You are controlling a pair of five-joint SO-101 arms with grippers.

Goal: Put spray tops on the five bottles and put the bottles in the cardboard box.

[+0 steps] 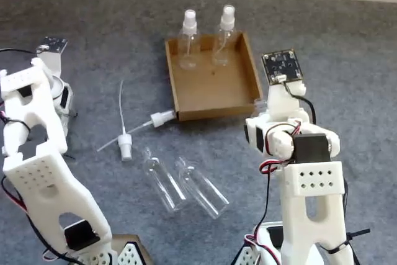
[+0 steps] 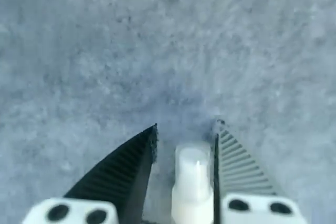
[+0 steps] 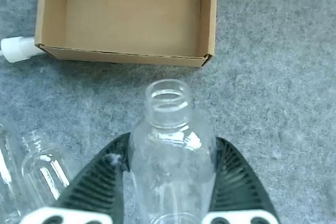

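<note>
So the open bottle (image 3: 170, 156) with no top on is clamped in the right gripper (image 3: 172, 142), both fingers tight against its sides. Its bare neck points toward the near wall of the cardboard box (image 1: 217, 113), and it's over the carpet (image 1: 322, 35), just off the box corner on the right arm's side.

The left gripper (image 2: 185, 127) has a white spray top (image 2: 191, 182) sitting between its fingers. It's snug against one finger, with a clear gap to the other, so I'd call it not yet held. That gripper hangs over bare carpet, well apart from the box, out on the left side.

Inside the box, two capped bottles (image 1: 188, 44) (image 1: 222, 41) stand upright side by side against the far wall, tops already on.

On the carpet in front of the box, two more topless bottles (image 1: 162, 183) (image 1: 201, 187) lie on their sides next to each other, close but I can't tell if they touch.

There are also two loose spray tops. One (image 1: 162, 118) lies just beside the box's near corner on the left arm's side, and the other (image 1: 126, 146) is a bit further out. Both have their thin dip tubes sticking out across the carpet
</note>
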